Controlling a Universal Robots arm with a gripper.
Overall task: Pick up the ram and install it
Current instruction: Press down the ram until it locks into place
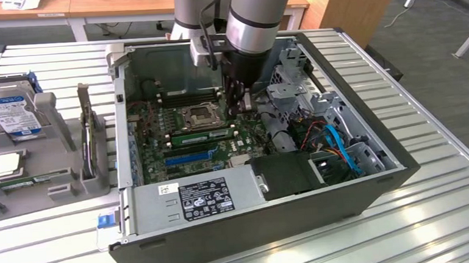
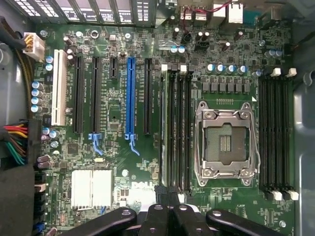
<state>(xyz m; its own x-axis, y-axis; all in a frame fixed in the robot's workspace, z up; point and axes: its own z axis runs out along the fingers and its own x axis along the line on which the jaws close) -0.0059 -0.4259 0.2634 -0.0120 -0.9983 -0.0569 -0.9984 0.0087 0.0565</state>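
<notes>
The ram [image 1: 202,134], a narrow green stick, stands on edge in a slot just in front of the empty CPU socket [image 1: 199,115] inside the open computer case [image 1: 368,178]. My gripper [image 1: 246,108] hangs inside the case over the end of that stick toward the exterior view's right. I cannot tell whether it touches the stick. In the wrist view my gripper [image 2: 168,195] is shut, its black fingers [image 2: 156,212] pressed together with nothing between them. It sits over the end of the black memory slots [image 2: 177,132] beside the socket [image 2: 225,142].
A grey fixture [image 1: 26,187] at the exterior view's left holds a hard drive [image 1: 9,115], a processor [image 1: 4,165] and an upright expansion card [image 1: 88,134]. Inside the case, the power supply [image 1: 197,198], drive cage [image 1: 298,97] and blue cables [image 1: 343,149] crowd the motherboard.
</notes>
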